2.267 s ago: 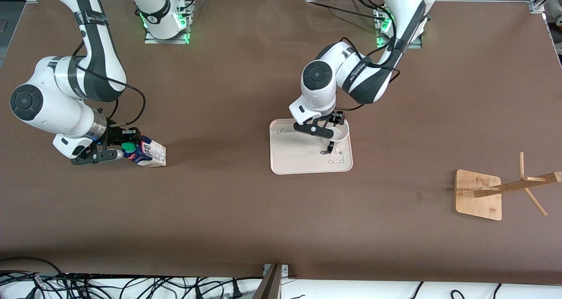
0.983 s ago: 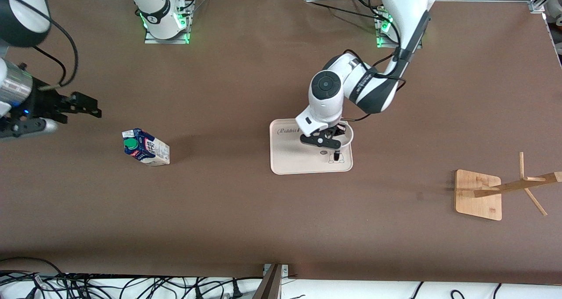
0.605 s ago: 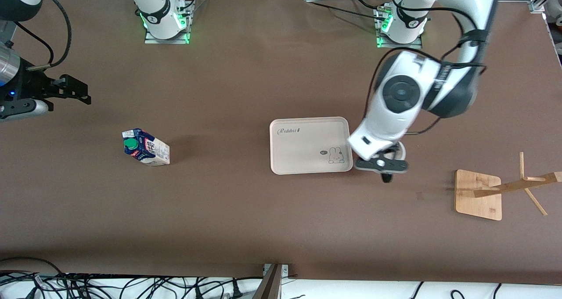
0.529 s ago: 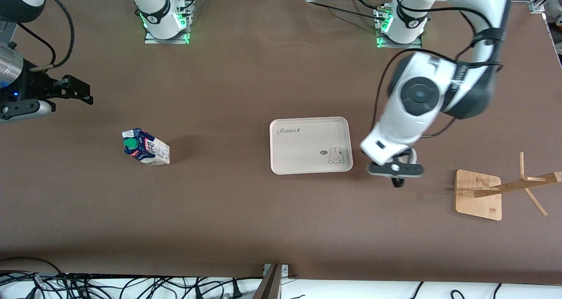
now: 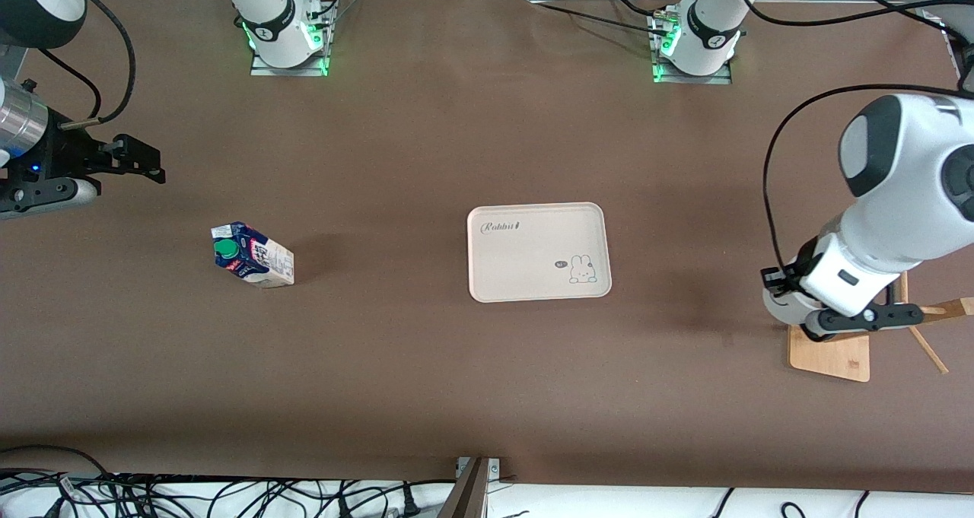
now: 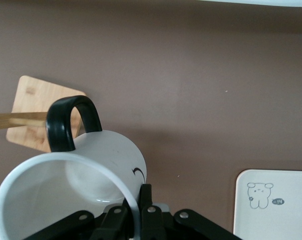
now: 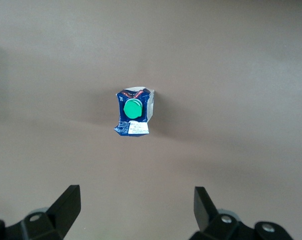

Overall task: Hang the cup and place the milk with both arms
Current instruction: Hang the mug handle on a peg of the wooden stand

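Observation:
My left gripper is shut on the rim of the white cup and holds it in the air over the wooden rack's base. In the left wrist view the fingers pinch the rim, and the black handle points toward the rack's base and a wooden peg. In the front view my hand hides most of the cup. The blue and white milk carton with its green cap stands on the table. My right gripper is open and empty, high above the table near the carton.
A cream tray with a rabbit drawing lies at the table's middle with nothing on it; its corner shows in the left wrist view. The rack's slanted pole with pegs stands at the left arm's end. Cables lie along the near edge.
My left gripper lifted the cup off the tray and carried it to above the rack. My right gripper let go of the carton, rose and drew back, and has since hardly moved.

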`<state>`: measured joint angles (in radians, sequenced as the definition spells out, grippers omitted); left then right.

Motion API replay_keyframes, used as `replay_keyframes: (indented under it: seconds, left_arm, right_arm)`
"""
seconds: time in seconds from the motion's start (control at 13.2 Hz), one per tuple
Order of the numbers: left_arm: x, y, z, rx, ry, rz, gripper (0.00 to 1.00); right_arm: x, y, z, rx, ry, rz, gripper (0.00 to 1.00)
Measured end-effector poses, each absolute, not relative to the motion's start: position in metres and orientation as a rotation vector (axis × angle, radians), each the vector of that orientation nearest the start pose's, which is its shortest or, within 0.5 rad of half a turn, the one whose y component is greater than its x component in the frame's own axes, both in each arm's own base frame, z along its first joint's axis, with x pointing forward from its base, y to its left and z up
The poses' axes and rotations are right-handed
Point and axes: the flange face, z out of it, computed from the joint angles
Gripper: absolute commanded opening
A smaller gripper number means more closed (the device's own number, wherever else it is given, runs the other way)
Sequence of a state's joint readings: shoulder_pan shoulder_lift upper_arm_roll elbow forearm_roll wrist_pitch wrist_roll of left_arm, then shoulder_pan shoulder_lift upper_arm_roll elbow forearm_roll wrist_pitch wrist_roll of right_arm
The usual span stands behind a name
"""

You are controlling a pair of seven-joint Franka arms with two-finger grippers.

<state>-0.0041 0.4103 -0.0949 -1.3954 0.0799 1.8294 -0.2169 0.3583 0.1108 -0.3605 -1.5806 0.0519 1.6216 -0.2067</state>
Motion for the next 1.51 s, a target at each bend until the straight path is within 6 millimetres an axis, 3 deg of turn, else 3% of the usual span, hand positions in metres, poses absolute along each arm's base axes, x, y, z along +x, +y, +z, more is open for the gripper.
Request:
replay_keyframes:
  seconds: [0.45,0.83,1.21,1.51]
  left_arm:
    - [0.672,0.009,0.498,-3.095,-0.133,-0.010,0.00]
    - [0.672,0.020,0.516,-3.095,-0.103,-0.055,0.00]
    - [0.671,0.066,0.508,-3.094,-0.120,-0.034,0.00]
    - [0.673,0.075,0.498,-3.097,-0.132,-0.009,0.00]
  right_arm:
    - [0.587,0.006,0.559,-3.092,-0.309,0.094,1.00]
    - [0.584,0.005,0.566,-3.091,-0.312,0.077,1.00]
    - [0.584,0.007,0.567,-3.110,-0.327,0.079,1.00]
    - [0.585,0.007,0.572,-3.112,-0.327,0.062,1.00]
